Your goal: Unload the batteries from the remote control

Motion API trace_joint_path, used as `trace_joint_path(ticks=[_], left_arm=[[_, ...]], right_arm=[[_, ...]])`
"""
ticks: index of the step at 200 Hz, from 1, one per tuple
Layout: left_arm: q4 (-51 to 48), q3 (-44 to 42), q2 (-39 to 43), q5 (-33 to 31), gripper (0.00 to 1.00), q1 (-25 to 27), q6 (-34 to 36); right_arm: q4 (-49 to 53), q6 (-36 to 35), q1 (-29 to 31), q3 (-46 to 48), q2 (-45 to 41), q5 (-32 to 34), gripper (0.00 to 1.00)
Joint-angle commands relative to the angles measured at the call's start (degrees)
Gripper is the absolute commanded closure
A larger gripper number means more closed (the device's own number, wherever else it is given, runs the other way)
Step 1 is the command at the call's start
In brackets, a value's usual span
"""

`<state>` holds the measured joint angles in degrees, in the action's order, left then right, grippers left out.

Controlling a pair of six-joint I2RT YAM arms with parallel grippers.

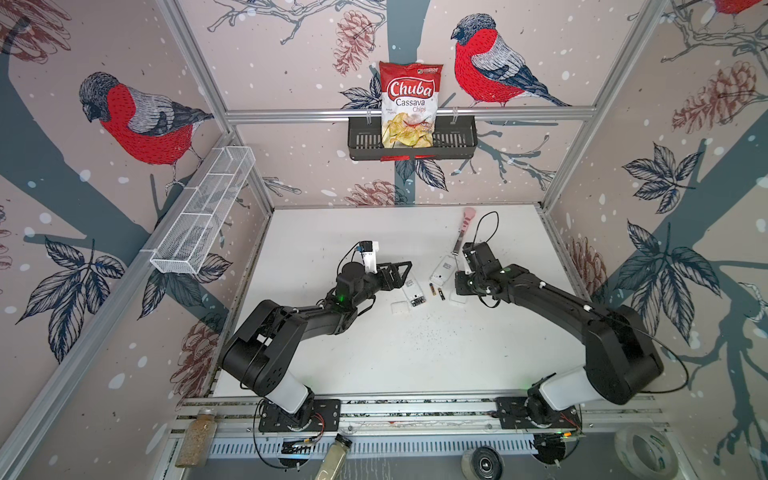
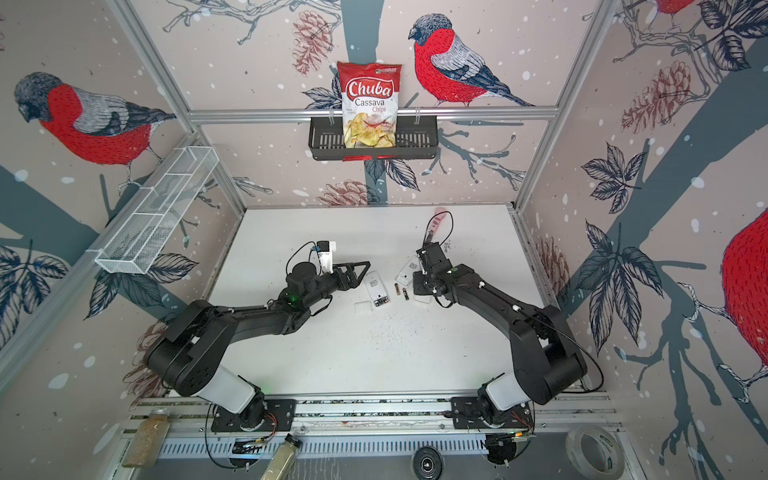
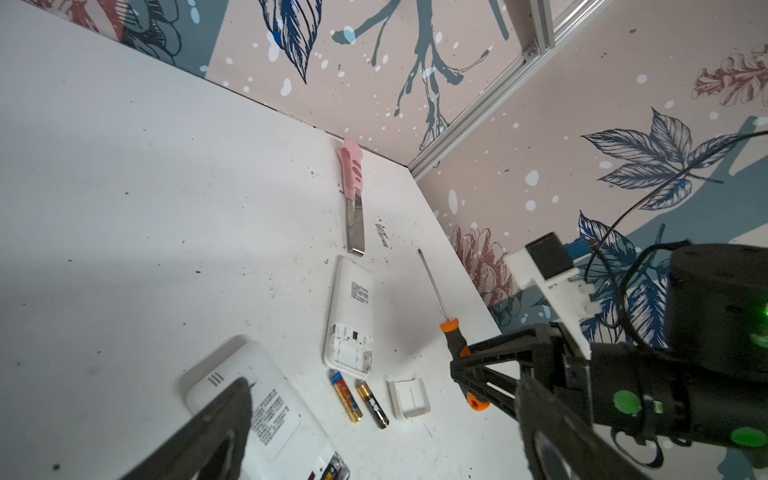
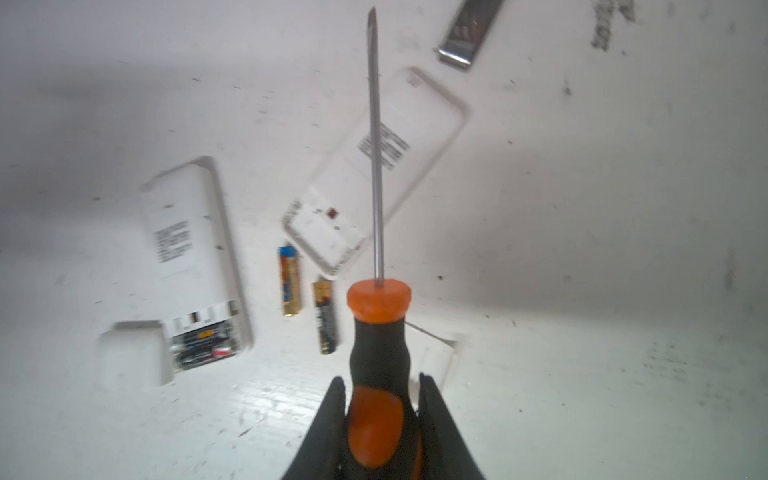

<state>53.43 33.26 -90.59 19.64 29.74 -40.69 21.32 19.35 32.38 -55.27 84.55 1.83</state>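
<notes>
Partly out of frame: one remote [image 3: 286, 419]

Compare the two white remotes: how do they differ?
The left-arm-side remote holds batteries in its open bay; the right-arm-side remote has an empty bay. A loose cover lies against the left-arm-side remote's bay end; the other cover lies apart from the right-arm-side remote. Both are white, face down, with uncovered bays.

Both top views look down; close wrist views share the batteries [image 3: 347, 397].
</notes>
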Motion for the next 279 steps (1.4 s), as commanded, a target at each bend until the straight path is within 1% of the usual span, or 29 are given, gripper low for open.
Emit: trace_joint_path(ticks=[1, 30, 35, 73, 84, 115, 139, 171, 181, 198, 230, 270, 279], left_arm=[[7.49, -0.13, -0.89, 4.47, 0.07, -0.12, -1.57], [10.56, -0.2, -2.29, 6.97, 0.26, -0.18, -3.49], [10.83, -0.34, -2.52, 7.11, 0.28, -0.2, -3.69], [12.82, -1.39, -3.21, 7.58, 0.3, -0.18, -4.71], [13.34, -1.57, -3.39, 7.75, 0.33, -0.2, -5.05], [14.89, -1.53, -4.0, 7.87, 0.37, -0.2, -6.03], [15.56, -0.94, -4.71, 8.27, 0.44, -0.21, -6.72], [15.77, 0.03, -5.63, 8.5, 0.49, -0.21, -7.13], [15.68, 0.39, -5.74, 8.74, 0.53, -0.2, -7.13], [15.2, 1.09, -5.92, 9.1, 0.63, -0.21, -7.04], [15.13, 1.46, -6.05, 9.27, 0.75, -0.38, -7.13], [15.65, 1.55, -6.31, 9.71, 1.0, -0.67, -7.56], [15.74, 1.47, -6.49, 9.74, 1.0, -0.73, -7.72]], right_arm=[[-2.56, -3.38, 2.89, -1.91, -0.71, -3.65, 0.95], [-4.71, -5.28, 6.81, -3.52, -0.87, -5.52, 0.94], [-5.23, -5.49, 7.34, -3.58, -1.05, -5.94, 0.94], [-7.46, -6.85, 9.91, -4.04, -1.3, -8.7, 0.93], [-8.06, -7.21, 10.72, -3.97, -1.37, -9.19, 0.93], [-9.3, -7.97, 12.56, -3.97, -1.15, -10.96, 0.93], [-9.97, -8.36, 13.63, -3.97, -1.06, -11.84, 0.92], [-10.03, -9.07, 14.98, -3.97, -0.88, -12.67, 0.92], [-9.81, -9.26, 15.17, -4.06, -0.71, -12.51, 0.91], [-9.94, -9.28, 15.25, -3.89, -0.95, -12.2, 0.91], [-9.9, -9.38, 15.23, -3.75, -0.8, -11.84, 0.91], [-10.31, -9.47, 15.1, -3.31, -0.75, -10.86, 0.91], [-10.33, -9.53, 14.99, -3.36, -0.62, -10.56, 0.91]])
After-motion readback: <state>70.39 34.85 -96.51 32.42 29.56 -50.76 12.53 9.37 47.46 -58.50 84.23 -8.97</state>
